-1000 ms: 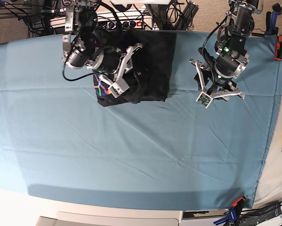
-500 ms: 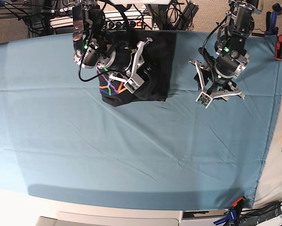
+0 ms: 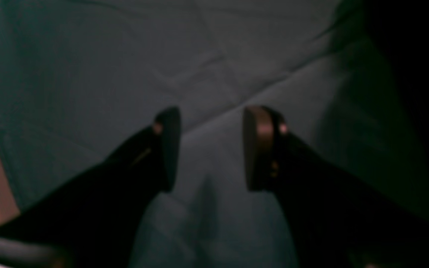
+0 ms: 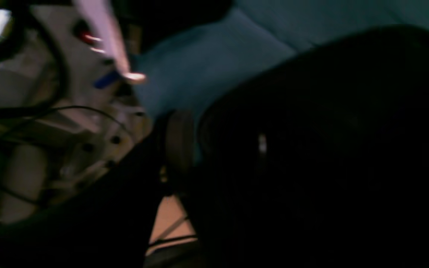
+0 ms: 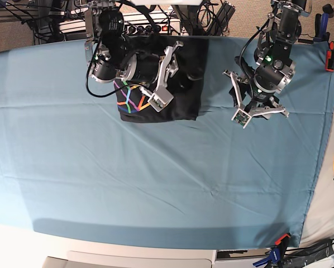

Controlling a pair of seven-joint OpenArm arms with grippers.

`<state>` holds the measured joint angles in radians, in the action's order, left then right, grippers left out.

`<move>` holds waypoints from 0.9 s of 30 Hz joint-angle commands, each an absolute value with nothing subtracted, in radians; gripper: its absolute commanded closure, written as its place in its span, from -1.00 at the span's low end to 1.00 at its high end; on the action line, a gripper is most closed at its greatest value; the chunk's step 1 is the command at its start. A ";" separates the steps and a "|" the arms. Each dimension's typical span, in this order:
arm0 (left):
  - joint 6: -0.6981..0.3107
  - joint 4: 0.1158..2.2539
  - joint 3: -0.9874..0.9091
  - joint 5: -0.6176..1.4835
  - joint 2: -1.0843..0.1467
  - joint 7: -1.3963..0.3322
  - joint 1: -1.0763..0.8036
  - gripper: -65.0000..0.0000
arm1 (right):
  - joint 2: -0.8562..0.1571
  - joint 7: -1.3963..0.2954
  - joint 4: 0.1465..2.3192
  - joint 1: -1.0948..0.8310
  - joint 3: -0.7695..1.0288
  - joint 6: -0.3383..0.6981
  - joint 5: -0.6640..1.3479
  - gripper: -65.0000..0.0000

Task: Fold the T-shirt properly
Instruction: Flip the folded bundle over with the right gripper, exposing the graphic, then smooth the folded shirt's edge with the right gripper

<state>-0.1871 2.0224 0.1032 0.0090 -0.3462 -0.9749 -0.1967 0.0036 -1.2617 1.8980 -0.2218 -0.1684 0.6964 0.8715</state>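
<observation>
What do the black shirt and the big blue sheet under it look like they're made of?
The T-shirt: soft, matte knit, probably cotton; it lies limp in folds, with a coloured line print. The table cloth: thin, smooth woven fabric with a slight sheen, showing sharp creases; the exact fibre is unclear.

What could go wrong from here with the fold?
The right gripper is well above the folded T-shirt; lowering it could snag fabric and undo the fold. The print-side corner bulges out at one edge, so the bundle may end up uneven. The left gripper hangs open over the blue table cloth, no help.
</observation>
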 commanded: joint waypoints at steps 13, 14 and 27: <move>-0.183 2.042 0.100 0.006 -0.352 -0.960 -0.198 0.19 | -0.002 -1.284 2.024 -0.200 0.073 0.698 0.841 0.44; -0.183 2.042 0.100 0.010 -0.352 -0.960 -0.200 0.19 | -0.011 -1.284 2.024 -0.200 0.118 0.698 0.841 0.58; -0.183 2.042 0.100 0.024 -0.349 -0.957 -0.202 0.19 | -0.075 -1.298 2.024 -0.339 0.387 0.698 0.933 1.00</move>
